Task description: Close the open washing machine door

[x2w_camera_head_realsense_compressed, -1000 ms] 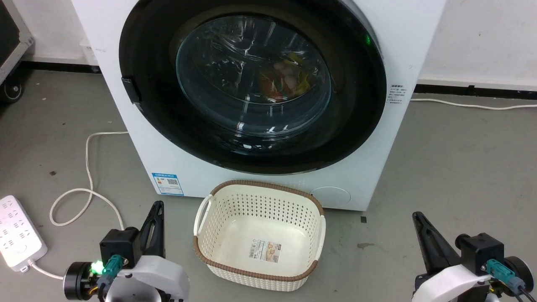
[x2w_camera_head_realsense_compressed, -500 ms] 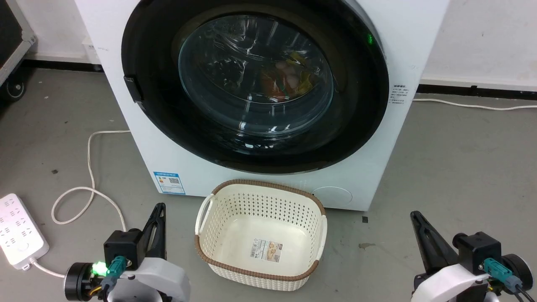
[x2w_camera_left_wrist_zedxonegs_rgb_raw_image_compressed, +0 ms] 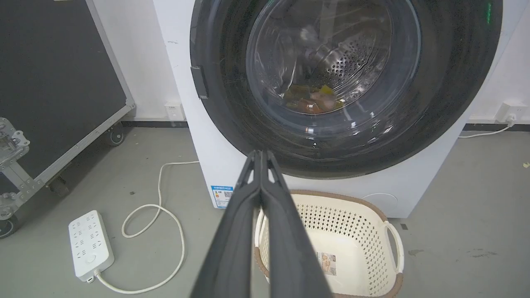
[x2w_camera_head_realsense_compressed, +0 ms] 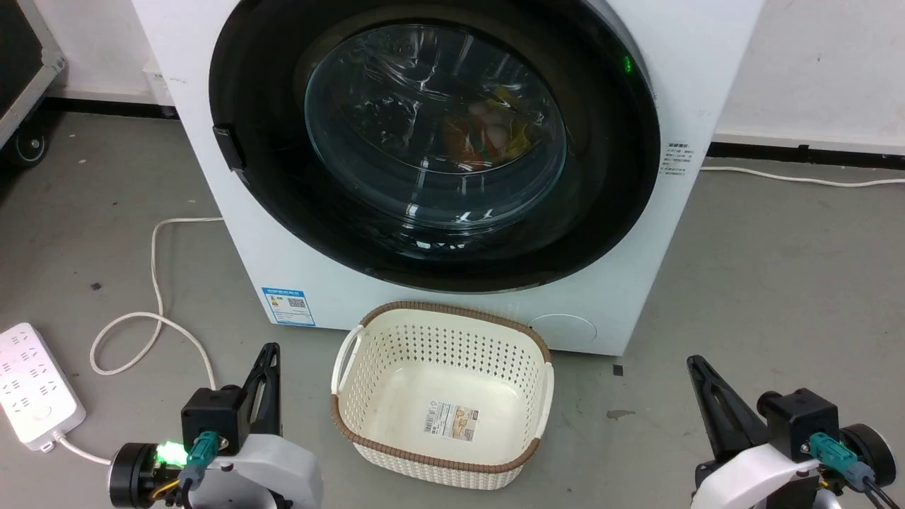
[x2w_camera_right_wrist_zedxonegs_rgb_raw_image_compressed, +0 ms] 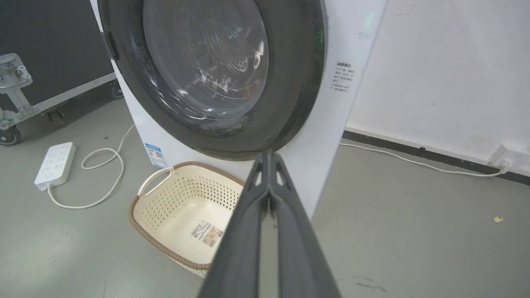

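Fingers (x2w_camera_left_wrist_zedxonegs_rgb_raw_image_compressed: 236, 231) of left gripper (x2w_camera_left_wrist_zedxonegs_rgb_raw_image_compressed: 260, 154) pressed together, holding nothing, low before washing machine (x2w_camera_head_realsense_compressed: 629, 283); right gripper (x2w_camera_right_wrist_zedxonegs_rgb_raw_image_compressed: 269, 155) likewise pinched closed, empty. Cream perforated basket (x2w_camera_head_realsense_compressed: 442, 309) just before machine. Washing machine door (x2w_camera_head_realsense_compressed: 435, 141) flush against machine's front.

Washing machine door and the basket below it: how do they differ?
The washing machine door is round, black-framed glass; the basket is squarish, cream, perforated, brown-rimmed. The door stands upright, apparently shut against the washing machine; the basket sits on the floor, open side up.
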